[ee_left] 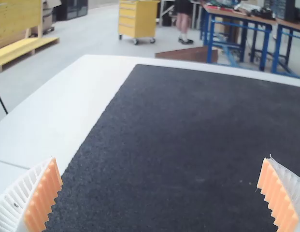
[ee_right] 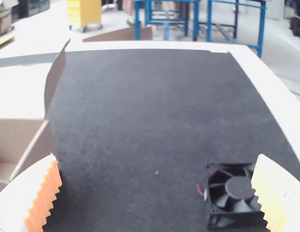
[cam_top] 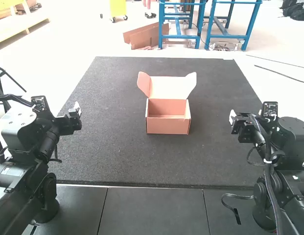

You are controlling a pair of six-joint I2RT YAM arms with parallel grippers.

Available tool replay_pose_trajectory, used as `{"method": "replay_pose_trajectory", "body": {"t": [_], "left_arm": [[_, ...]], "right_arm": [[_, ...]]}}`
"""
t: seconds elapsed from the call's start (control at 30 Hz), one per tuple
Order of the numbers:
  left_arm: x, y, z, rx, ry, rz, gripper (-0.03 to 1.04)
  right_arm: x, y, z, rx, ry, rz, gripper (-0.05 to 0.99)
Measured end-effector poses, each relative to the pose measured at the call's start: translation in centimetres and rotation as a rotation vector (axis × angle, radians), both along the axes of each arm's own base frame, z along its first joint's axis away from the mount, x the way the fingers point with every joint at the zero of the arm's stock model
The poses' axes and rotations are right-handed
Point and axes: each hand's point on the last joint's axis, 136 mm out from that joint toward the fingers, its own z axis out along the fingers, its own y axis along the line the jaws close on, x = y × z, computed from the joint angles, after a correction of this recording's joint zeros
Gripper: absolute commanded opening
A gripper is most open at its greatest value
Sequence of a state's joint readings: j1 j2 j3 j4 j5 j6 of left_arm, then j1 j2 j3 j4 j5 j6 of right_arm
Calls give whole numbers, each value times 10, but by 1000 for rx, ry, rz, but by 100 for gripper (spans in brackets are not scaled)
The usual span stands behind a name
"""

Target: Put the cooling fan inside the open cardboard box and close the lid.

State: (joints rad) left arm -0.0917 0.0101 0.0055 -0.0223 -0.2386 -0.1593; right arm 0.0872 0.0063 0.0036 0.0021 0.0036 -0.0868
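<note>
An open cardboard box (cam_top: 167, 117) stands in the middle of the black mat, its lid (cam_top: 166, 86) upright at the back with the side flaps spread. In the right wrist view the box (ee_right: 17, 140) is off to one side. A small black cooling fan (ee_right: 233, 195) with a red wire lies flat on the mat, just inside one finger of my right gripper (ee_right: 157, 198), which is open and holds nothing. My right gripper (cam_top: 235, 123) hovers to the right of the box. My left gripper (cam_top: 75, 116) is to the left of the box, open and empty above bare mat (ee_left: 159, 193).
The black mat (cam_top: 112, 142) covers most of the white table (cam_top: 68, 68). A dark panel (cam_top: 152, 210) runs along the front edge between the two arm bases. There is open mat all around the box.
</note>
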Motion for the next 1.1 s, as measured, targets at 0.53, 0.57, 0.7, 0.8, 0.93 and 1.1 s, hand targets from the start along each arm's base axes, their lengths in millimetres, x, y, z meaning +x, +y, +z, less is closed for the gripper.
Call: {"method": "replay_pose_trajectory", "body": {"t": [0.53,0.57,0.7,0.8,0.93,1.1], "left_arm": [[-10,0,79,13,-301,-3,97],[-12,0,86,16,-306,-4,97],[-16,-3,121,28,-313,-17,97],[-11,-6,138,37,-264,-28,97],[0,-7,141,49,-136,-33,97],[15,-9,125,60,60,-42,97]], "right_arm": [[-8,-2,90,74,-305,-1,91],[-11,-2,103,76,-314,-1,91],[-14,-4,157,84,-319,-13,91],[3,-8,174,95,-223,-45,91],[26,-13,162,121,-27,-98,91],[42,-19,133,179,268,-173,91]]}}
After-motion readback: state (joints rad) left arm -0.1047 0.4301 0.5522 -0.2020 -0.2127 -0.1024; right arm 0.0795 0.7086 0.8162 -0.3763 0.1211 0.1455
